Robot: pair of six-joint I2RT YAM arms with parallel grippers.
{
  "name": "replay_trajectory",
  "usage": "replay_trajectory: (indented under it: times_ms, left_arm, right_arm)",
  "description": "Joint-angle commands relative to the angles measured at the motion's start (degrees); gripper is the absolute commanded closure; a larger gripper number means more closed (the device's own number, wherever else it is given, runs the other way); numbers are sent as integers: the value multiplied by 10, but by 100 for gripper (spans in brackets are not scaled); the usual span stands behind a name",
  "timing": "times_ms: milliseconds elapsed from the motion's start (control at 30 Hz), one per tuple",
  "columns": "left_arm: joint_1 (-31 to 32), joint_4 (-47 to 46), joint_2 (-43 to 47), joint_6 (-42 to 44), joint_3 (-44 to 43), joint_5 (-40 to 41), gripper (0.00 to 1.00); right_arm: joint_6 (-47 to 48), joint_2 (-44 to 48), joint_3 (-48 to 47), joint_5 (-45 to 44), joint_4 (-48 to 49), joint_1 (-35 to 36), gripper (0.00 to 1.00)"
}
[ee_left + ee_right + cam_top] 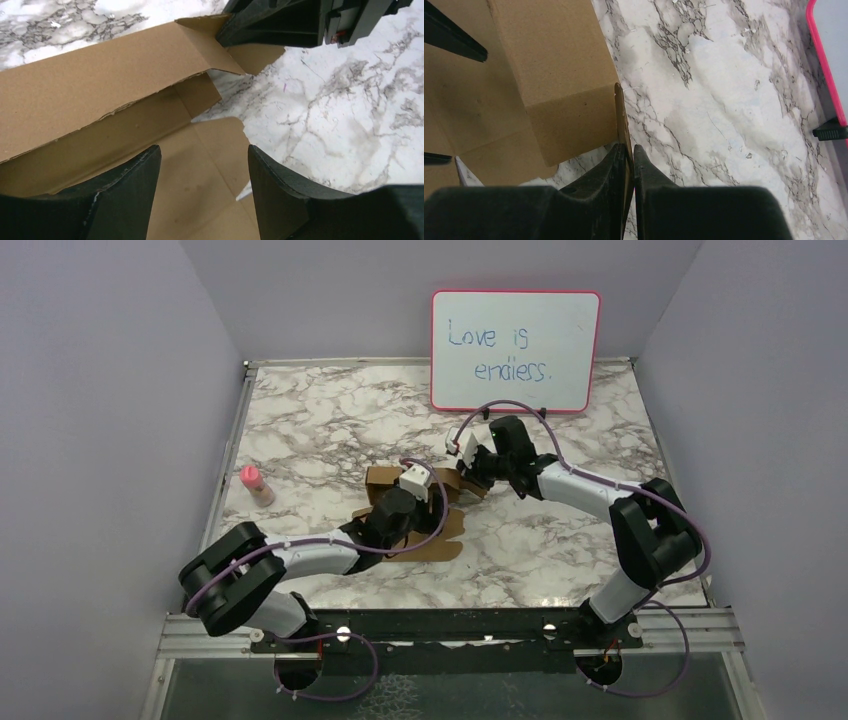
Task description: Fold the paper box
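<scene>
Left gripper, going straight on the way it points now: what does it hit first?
The paper box. The left gripper stands open over its flat panel, pointing at the raised cardboard wall beyond. It would probably touch the panel or that wall first; depth is unclear.

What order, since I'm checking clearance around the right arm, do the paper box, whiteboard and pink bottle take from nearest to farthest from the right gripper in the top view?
1. paper box: mid-scene, its flap pinched in the right gripper.
2. whiteboard: standing at the back, just beyond the gripper.
3. pink bottle: far off on the left side.
</scene>
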State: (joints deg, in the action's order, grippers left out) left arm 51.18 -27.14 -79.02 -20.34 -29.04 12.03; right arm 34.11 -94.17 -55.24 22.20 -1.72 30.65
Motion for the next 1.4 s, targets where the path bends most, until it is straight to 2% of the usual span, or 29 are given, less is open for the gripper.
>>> replay_trajectory:
  times_ms: [0, 233, 433, 633, 967, 1133, 1367]
  left_arm:
    - [21, -139, -44, 17, 23, 78, 33]
    - [62, -267, -133, 25, 30, 160, 26]
    - [67, -335, -210, 36, 9, 177, 23]
    - [67, -369, -263, 28, -7, 227, 21]
    - [66, -398, -333, 48, -49, 248, 20]
    - [64, -403, -347, 45, -55, 284, 25]
    - [54, -402, -329, 27, -39, 300, 43]
  right_arm:
    - [5, -12, -20, 21, -9, -2, 85]
    - [3, -14, -21, 27, -14, -2, 86]
    - [3, -13, -23, 32, -19, -2, 86]
    - [4, -14, -25, 37, -26, -2, 86]
    - [6, -10, -25, 47, -32, -2, 86]
    - [7, -9, -26, 50, -36, -2, 87]
    - [8, -8, -26, 51, -40, -2, 87]
